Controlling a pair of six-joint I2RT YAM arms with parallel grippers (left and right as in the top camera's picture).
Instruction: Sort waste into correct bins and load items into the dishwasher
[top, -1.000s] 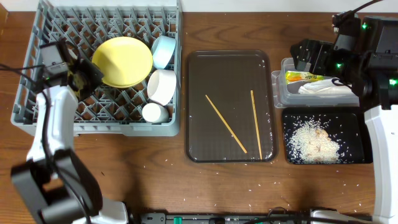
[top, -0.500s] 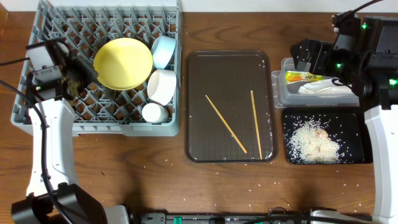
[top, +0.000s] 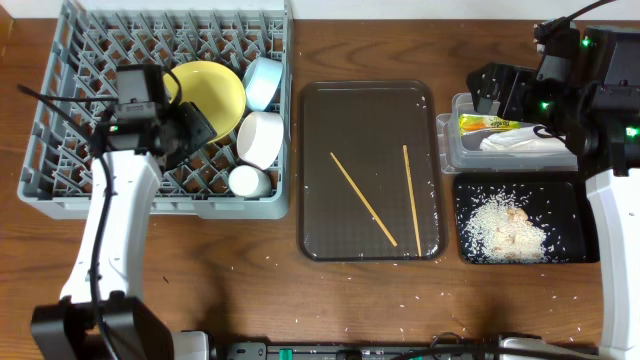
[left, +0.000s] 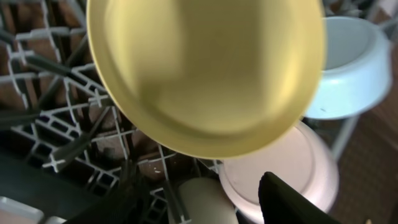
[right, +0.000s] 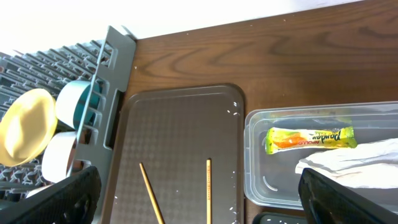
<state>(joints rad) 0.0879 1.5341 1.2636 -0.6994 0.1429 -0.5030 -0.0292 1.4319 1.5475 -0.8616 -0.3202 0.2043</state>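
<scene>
- The left tool (top: 186, 128) was found over the dish rack (top: 60, 190), just beside the yellow plate (left: 205, 68). In the wrist view its fingers were partly open, with nothing gripped between them.
- Against the frames of one second and half a second before, this tool was seen to have been swung from the rack's left side toward its middle. The plate's left rim was thereby covered by the arm in the overhead view.
- The plate itself was judged unmoved, as far as could be told. It was propped among the pegs, with the light-blue bowl (top: 263, 82), the white bowl (top: 260, 138) and the cup (top: 248, 181) to its right, all inside the rack.
- Loading was therefore judged done or nearly so. The swing was read as an approach to adjust the plate, not a fresh pick.
- The right tool (top: 490, 90) was held wide open above the left end of the clear tub (top: 447, 140), unchanged across the three frames.
- The sachet (top: 485, 124) and napkin (top: 520, 143) were noted in the clear tub, and the rice (top: 505, 228) heaped in the black tub (top: 470, 250).
- Two chopsticks (top: 363, 198) were left on the tray (top: 330, 110), and stray grains were scattered on the counter (top: 250, 290).
</scene>
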